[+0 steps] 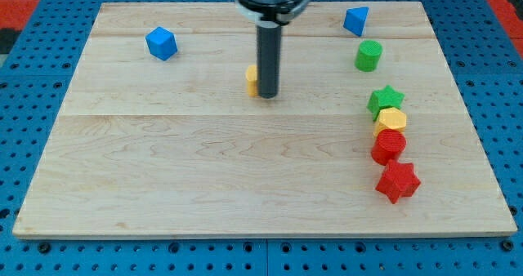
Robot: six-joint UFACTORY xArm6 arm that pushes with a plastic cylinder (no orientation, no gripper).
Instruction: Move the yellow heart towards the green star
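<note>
The yellow heart (252, 79) lies near the top middle of the wooden board (204, 170), mostly hidden behind my rod. My tip (267, 95) rests on the board touching the heart's right side. The green star (385, 100) lies far to the view's right of the tip, at the top of a column of blocks.
Below the green star sit a yellow hexagon (391, 120), a red block (388, 145) and a red star (397, 180). A green cylinder (368, 55) and a blue block (355, 20) lie at the upper right. A blue cube (161, 43) lies at the upper left.
</note>
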